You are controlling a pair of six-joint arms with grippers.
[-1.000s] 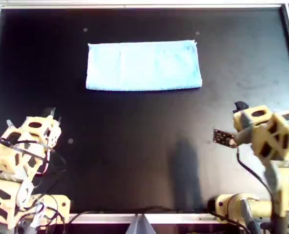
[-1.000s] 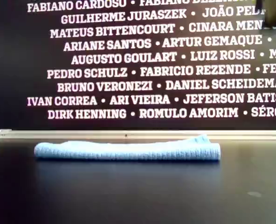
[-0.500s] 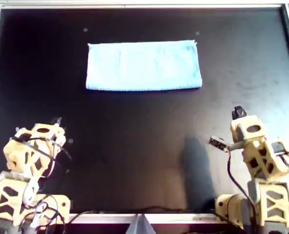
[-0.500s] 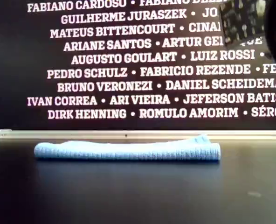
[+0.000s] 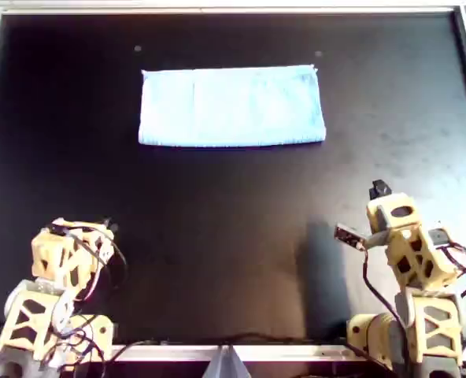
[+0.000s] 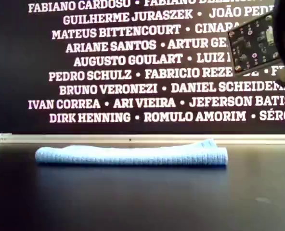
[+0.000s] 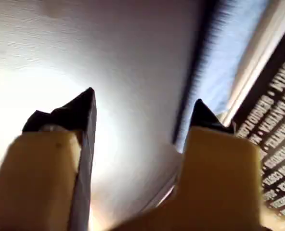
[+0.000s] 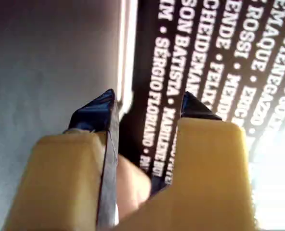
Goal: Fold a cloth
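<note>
**Blue cloth lies folded as both arms draw back**

Sky-blue and flat, the cloth (image 5: 232, 106) rests as a long doubled rectangle toward the far side of the black surface (image 5: 233, 236), its two layers visible edge-on in the exterior view (image 6: 131, 155). Nothing touches it. Both arms have pulled in toward their bases at the near edge over the last second, the one at the overhead view's left (image 5: 69, 256) tucking lower and closer, the one at the overhead view's right (image 5: 402, 236) swinging back from the edge of frame; the cloth itself has not shifted. My first hand (image 7: 141, 110) shows its fingers apart with nothing between them, the blue cloth seen in the distance past its tips. My second hand (image 8: 147, 108) is likewise spread and empty, looking toward the lettered backdrop (image 6: 157, 62). The wrist views do not settle which arm is which. With the fold holding and both arms well clear, the task looks finished, or nearly so.
</note>
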